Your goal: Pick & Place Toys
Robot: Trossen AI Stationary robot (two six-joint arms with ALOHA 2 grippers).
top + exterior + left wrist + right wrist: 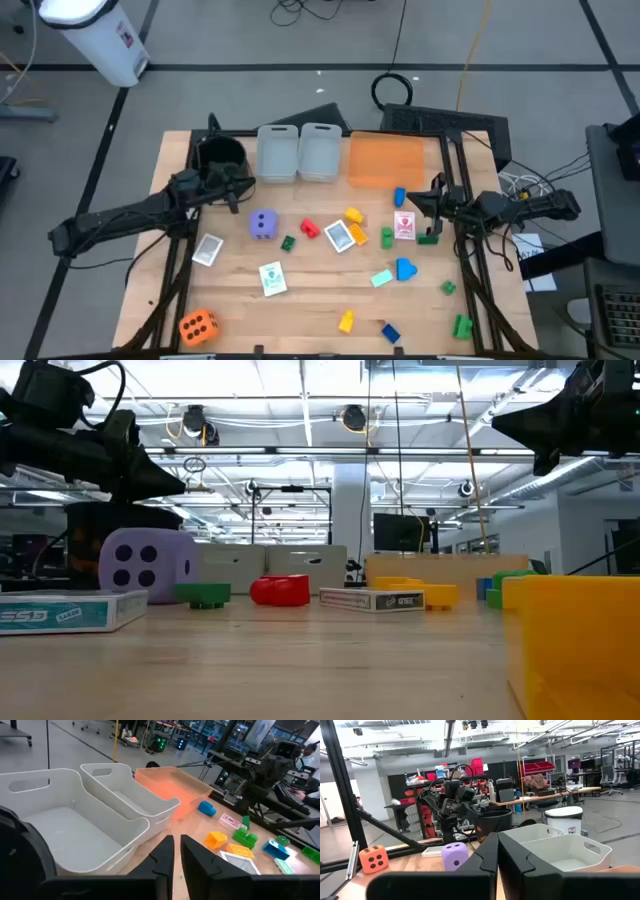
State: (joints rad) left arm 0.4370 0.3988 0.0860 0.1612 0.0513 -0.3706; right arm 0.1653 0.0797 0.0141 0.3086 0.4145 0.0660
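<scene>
Hovering empty with fingers together, our left gripper [236, 199] and right gripper [420, 200] must open before descending, probably toward the purple die [262, 224].

Two bins [299, 152] sit side by side at the table's far edge, tray [386, 160] just to their right. Dice: one [262, 224] centre-left, one [197, 325] at the near left corner. My left gripper [237, 192] hangs before the bins, my right gripper [418, 201] beside the bricks [400, 268].
</scene>
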